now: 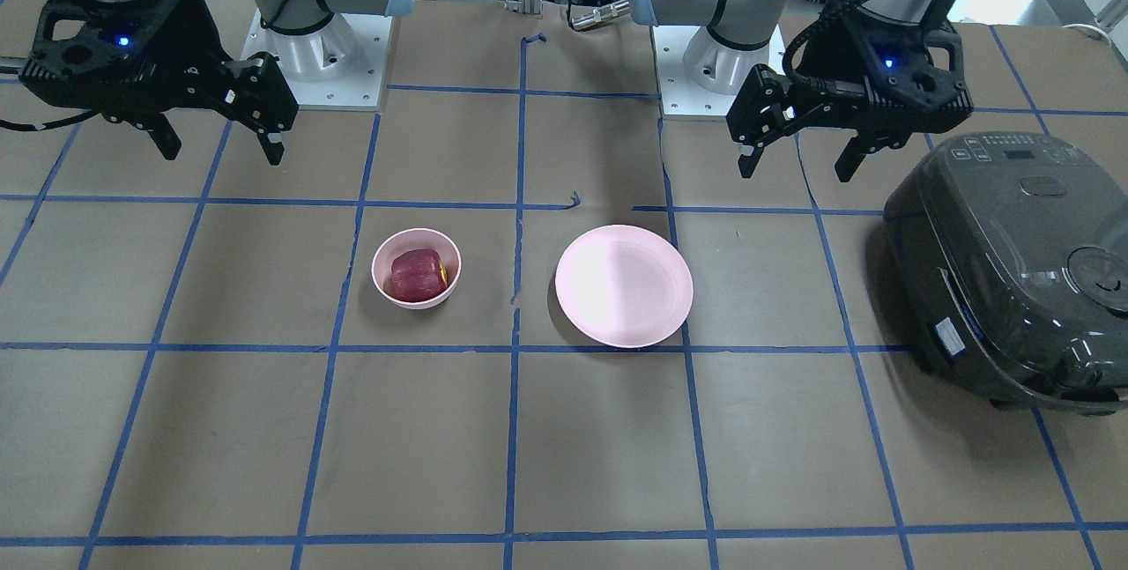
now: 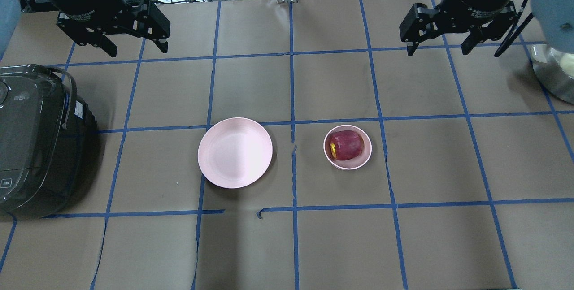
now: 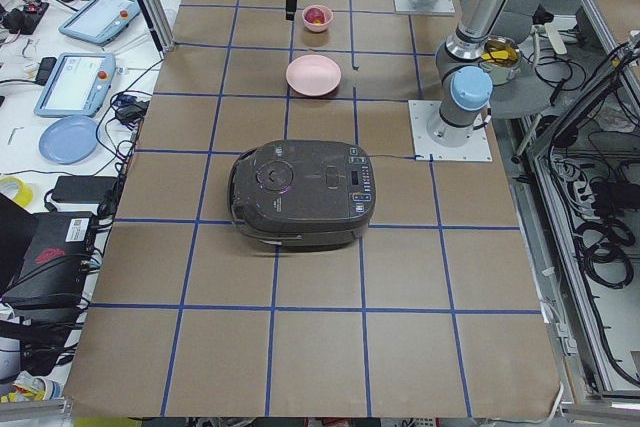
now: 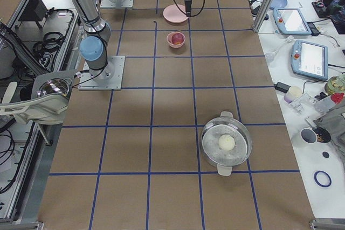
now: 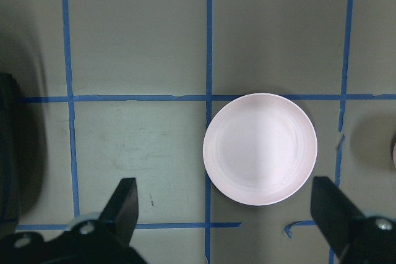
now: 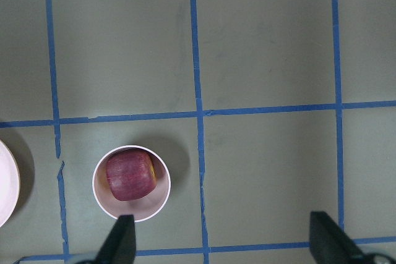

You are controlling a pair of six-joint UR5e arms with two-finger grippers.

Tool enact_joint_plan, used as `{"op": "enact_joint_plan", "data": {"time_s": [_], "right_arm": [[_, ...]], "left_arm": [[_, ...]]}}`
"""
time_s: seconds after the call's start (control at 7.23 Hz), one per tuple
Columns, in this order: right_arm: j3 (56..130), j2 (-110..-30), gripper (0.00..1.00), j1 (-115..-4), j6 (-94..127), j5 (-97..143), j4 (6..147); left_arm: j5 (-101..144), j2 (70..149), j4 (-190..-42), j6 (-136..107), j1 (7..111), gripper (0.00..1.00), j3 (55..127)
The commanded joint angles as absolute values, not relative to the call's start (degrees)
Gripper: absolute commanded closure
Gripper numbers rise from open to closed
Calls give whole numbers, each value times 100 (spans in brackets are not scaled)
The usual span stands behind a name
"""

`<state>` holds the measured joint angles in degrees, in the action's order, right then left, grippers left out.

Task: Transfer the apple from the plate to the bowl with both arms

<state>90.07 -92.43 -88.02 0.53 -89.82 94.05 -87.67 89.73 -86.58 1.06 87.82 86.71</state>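
The dark red apple lies inside the small pink bowl, right of centre in the overhead view; it also shows in the front view and the right wrist view. The wide pink plate is bare, beside the bowl; it also shows in the left wrist view. My left gripper is open and empty, high over the table's far left. My right gripper is open and empty, high over the far right.
A dark rice cooker stands at the table's left end. A steel pot with a pale round thing in it stands at the right end. Blue tape lines grid the brown table.
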Motion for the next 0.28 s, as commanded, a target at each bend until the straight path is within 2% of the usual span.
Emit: {"op": "enact_joint_plan", "data": {"time_s": [0.0, 0.14], "right_arm": [[9017, -9263, 0, -8807, 53, -8991, 9396], [9026, -9272, 0, -8807, 53, -8991, 9378]], "left_arm": [[-8745, 8974, -8657, 105, 8780, 0, 8684], [-8745, 8974, -8657, 105, 8780, 0, 8684]]}}
